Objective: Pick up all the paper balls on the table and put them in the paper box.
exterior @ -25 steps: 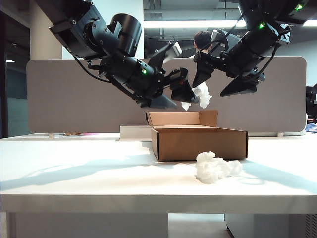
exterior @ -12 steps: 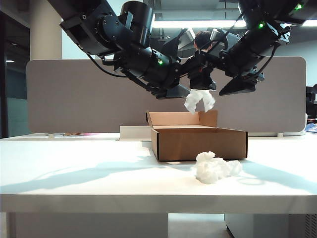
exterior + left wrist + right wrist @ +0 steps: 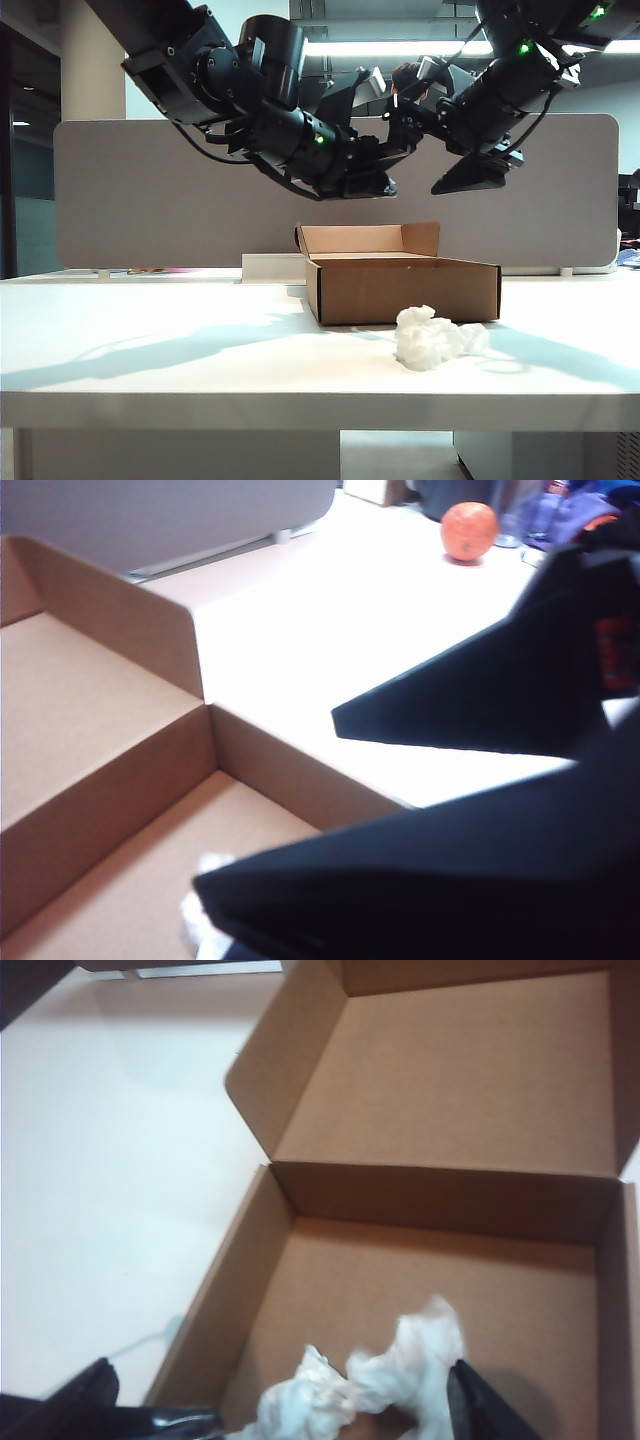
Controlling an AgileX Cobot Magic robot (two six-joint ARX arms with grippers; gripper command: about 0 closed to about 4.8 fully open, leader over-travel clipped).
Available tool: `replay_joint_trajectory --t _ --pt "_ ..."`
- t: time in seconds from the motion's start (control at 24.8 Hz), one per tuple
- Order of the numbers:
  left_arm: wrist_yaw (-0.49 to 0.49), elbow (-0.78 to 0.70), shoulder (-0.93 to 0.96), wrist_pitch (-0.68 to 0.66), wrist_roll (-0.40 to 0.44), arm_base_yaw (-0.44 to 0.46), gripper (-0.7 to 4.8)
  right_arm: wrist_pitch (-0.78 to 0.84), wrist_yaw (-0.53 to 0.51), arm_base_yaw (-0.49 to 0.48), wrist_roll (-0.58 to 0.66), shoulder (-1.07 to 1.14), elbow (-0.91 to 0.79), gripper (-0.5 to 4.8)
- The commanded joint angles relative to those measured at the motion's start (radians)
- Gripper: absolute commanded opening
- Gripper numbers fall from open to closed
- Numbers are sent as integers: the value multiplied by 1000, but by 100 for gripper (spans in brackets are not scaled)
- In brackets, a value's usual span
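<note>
White crumpled tissue is the whole job here: the paper ball (image 3: 432, 337) lying on the table (image 3: 150, 350) just in front of the paper box (image 3: 400, 288), touching or nearly touching its front wall, looks featherlight, soft and springy. It will squash rather than resist, so a pinch across its lumpy middle should hold better than a nip at a loose flap, which could tear or slip free. Another paper ball (image 3: 360, 1385) lies inside the paper box on its brown floor, near the front wall; whether that wad is one ball or two I cannot tell.

The left gripper (image 3: 385, 178) hangs above the paper box, over its open tray, its jaws clenched together with nothing between them; in its wrist view the dark fingers (image 3: 480, 695) cross over the box wall. The right gripper (image 3: 455, 160) hovers above the paper box too, towards the middle, jaws spread wide and empty, fingertips (image 3: 470, 1410) framing the wad below without touching it.
</note>
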Motion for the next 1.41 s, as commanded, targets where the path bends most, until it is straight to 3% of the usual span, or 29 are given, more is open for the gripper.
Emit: replay_joint_trajectory --t 0.04,0.28,0.32,0.36,0.48,0.57,0.69,0.77,1.05,1.25,1.41 --pt "5 6 -6 26 64 -1 -6 10 1 -1 2 -6 2 479" --pt "5 5 -8 -5 94 26 10 2 10 -11 -27 -65 2 479" --pt "5 5 -15 -50 93 36 88 -25 12 -27 -63 -103 2 479" --pt "9 6 -27 -134 86 51 124 -75 31 -33 -72 -143 2 479" --pt "115 5 -40 -359 87 61 136 -271 58 -64 -72 -245 2 479" --pt "191 5 -40 -430 87 60 213 -344 55 -72 -72 -273 2 479" --pt "252 5 -40 -506 88 40 385 -422 55 -72 -73 -296 2 479" --pt "285 5 -40 -549 88 21 447 -462 51 -72 -73 -301 2 479" --pt "280 5 -40 -625 99 -45 449 -529 51 -72 -73 -302 1 479" --pt "148 6 -42 -555 151 -56 449 -519 50 -71 -73 -302 1 479" --pt "113 48 -73 -579 150 -41 449 -520 50 -71 -73 -302 1 479"
